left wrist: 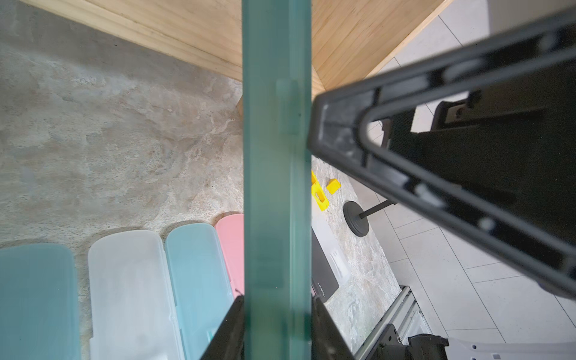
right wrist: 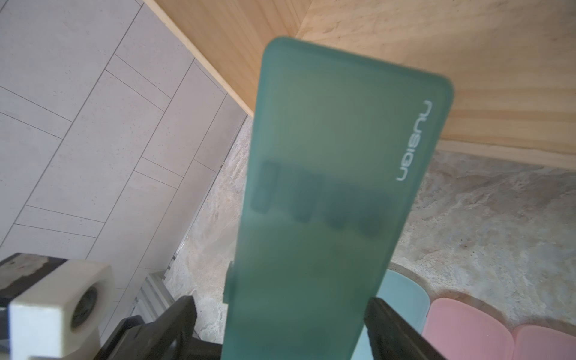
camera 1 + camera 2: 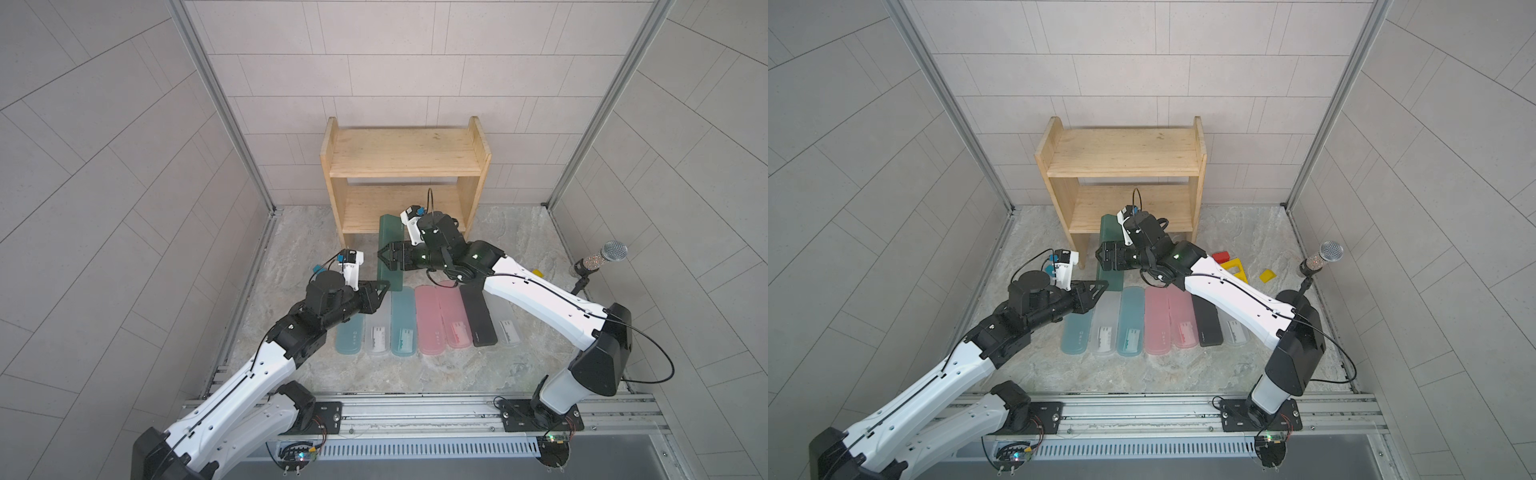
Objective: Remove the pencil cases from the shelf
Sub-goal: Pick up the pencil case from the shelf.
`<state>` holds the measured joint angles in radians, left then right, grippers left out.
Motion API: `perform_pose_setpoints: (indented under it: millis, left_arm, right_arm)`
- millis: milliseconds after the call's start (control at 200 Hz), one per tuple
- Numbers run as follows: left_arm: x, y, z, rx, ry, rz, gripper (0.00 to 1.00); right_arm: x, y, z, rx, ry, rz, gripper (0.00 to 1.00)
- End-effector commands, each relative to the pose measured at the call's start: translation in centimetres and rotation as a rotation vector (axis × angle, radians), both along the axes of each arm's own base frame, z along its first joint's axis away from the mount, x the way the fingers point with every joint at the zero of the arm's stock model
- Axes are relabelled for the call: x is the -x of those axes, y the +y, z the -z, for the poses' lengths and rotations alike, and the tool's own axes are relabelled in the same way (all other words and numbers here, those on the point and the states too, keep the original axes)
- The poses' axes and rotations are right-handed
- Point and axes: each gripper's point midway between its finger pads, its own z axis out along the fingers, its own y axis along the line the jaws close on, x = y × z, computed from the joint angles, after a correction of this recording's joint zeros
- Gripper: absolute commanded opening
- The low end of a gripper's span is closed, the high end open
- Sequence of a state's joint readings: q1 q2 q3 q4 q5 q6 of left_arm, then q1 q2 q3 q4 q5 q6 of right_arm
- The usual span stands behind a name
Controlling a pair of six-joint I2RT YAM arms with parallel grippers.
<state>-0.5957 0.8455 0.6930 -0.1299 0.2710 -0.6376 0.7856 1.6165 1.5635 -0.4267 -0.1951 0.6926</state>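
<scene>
The left gripper [image 3: 386, 286] is pinching one end of the dark green pencil case [image 3: 390, 232]. The case reaches away from it to the front of the shelf [image 3: 405, 153]. The right gripper [image 3: 382, 258] has its jaws around the case's middle, not tight, with a little gap on one side. The other pencil cases [image 3: 428, 320] lie in a row on the table [image 3: 515, 232], below both grippers.

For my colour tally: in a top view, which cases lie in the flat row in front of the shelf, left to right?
Teal case, white case, second teal case, pink case, second pink case, black case, second white case.
</scene>
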Motion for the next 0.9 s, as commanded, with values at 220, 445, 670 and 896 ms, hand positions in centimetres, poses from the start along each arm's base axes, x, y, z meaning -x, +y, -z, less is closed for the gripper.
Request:
perform_pose_setpoints:
  millis: [220, 445, 670, 896]
  left_arm:
    - [0.5, -0.3, -1.9, 0.034, -0.073, 0.037, 0.00]
    - [0.5, -0.3, -2.1, 0.036, -0.079, 0.039, 0.00]
    - [0.6, 0.0, -2.5, 0.021, -0.100, 0.031, 0.00]
    - [0.6, 0.2, -2.5, 0.008, -0.106, 0.030, 0.00]
  right_arm:
    - [-0.2, 0.4, 0.5, 0.003, 0.008, 0.010, 0.88]
    - [-0.4, 0.6, 0.9, 0.002, 0.012, 0.018, 0.95]
    - [-0.8, 0.3, 2.7, 0.015, 0.035, 0.054, 1.00]
    - [-0.9, 0.1, 2.9, 0.008, 0.033, 0.073, 0.97]
